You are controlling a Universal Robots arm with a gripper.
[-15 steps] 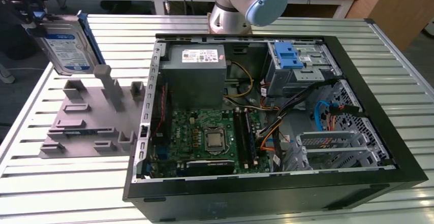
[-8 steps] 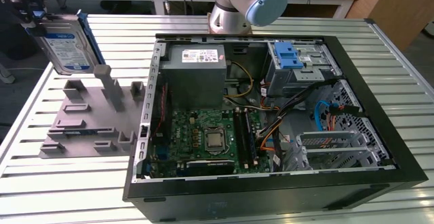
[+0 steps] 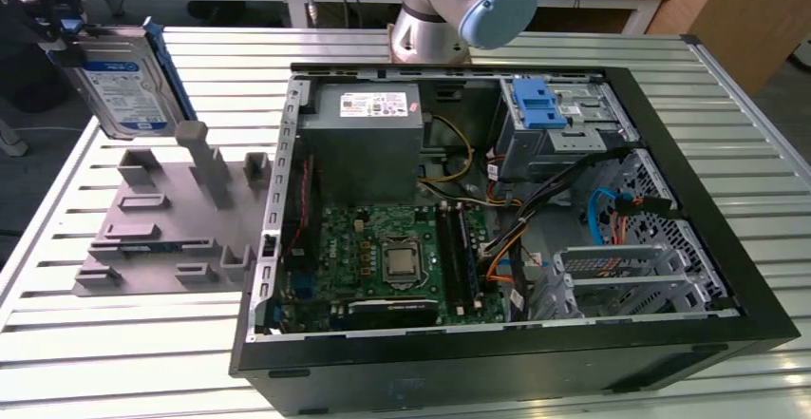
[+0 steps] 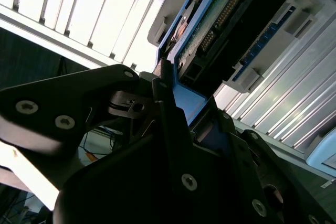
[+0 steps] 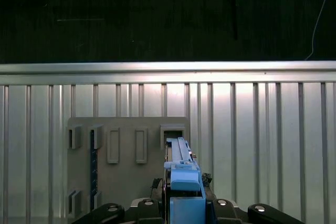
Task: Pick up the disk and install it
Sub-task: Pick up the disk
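1. End effector (image 3: 64,31) at the far end of the exterior view's left, clenched on the disk (image 3: 121,86). It grips the disk's upper end. In the second wrist view the dark fingers (image 4: 173,129) press against the blue carrier frame (image 4: 190,98).
2. The disk is off the counter (image 3: 127,362), hanging above the grey slotted fixture plate (image 3: 159,224). Its lower end is near the plate's tall post (image 3: 193,158). It looks clear of the post, though I can't be sure of contact.
3. Long axis: close to upright in the exterior view, slightly tilted, label face toward that camera. In the first wrist view the disk (image 5: 181,174) shows edge-on, running straight out from the end effector (image 5: 184,208) toward the plate (image 5: 126,182).
4. Key relation: the open computer case (image 3: 507,367) lies to the exterior view's right of the held disk. Its drive cage (image 3: 576,134), with the blue latch (image 3: 542,105), sits at the case's far right corner, well apart from the disk.
5. Judgement: pick-up done, install not yet done. The disk stands outside the case's left wall.
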